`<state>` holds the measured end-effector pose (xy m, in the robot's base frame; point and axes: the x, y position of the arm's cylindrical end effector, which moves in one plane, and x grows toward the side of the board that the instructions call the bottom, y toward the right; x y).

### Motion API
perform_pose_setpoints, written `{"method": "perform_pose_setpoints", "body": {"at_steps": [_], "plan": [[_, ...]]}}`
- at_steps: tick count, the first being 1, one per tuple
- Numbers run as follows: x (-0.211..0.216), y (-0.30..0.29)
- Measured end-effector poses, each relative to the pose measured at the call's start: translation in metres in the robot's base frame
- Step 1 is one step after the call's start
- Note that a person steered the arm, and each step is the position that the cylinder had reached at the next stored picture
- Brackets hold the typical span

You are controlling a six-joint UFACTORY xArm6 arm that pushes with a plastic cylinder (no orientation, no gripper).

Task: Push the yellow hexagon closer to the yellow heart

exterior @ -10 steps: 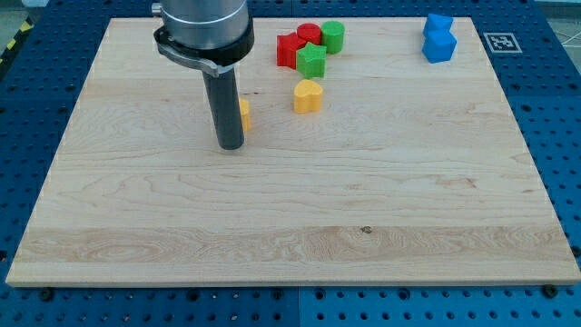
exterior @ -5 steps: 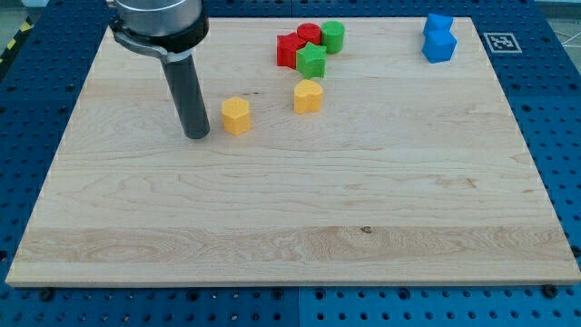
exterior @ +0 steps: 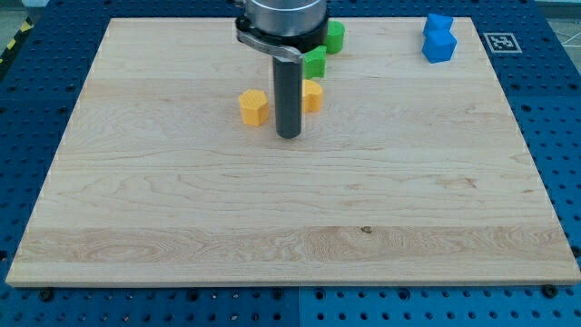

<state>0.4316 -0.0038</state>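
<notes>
Sitting left of centre near the top of the surface (exterior: pixel 136 227), the hexagon (exterior: pixel 253 106) is just left of my tip (exterior: pixel 288 136), with the heart (exterior: pixel 311 94) half hidden behind the rod on the right. No claw on this rig, so nothing to open or close. Honestly, I'd bring the tip around to the hexagon's left side and nudge rightward gently. The hexagon stands flat with no real long axis, one corner facing the view's bottom.
</notes>
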Motion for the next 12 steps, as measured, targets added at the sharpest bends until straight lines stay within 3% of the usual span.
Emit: {"method": "perform_pose_setpoints", "body": {"at_steps": [3, 4, 12], "plan": [[0.008, -0.146], [-0.019, -0.112], [-0.019, -0.017]]}}
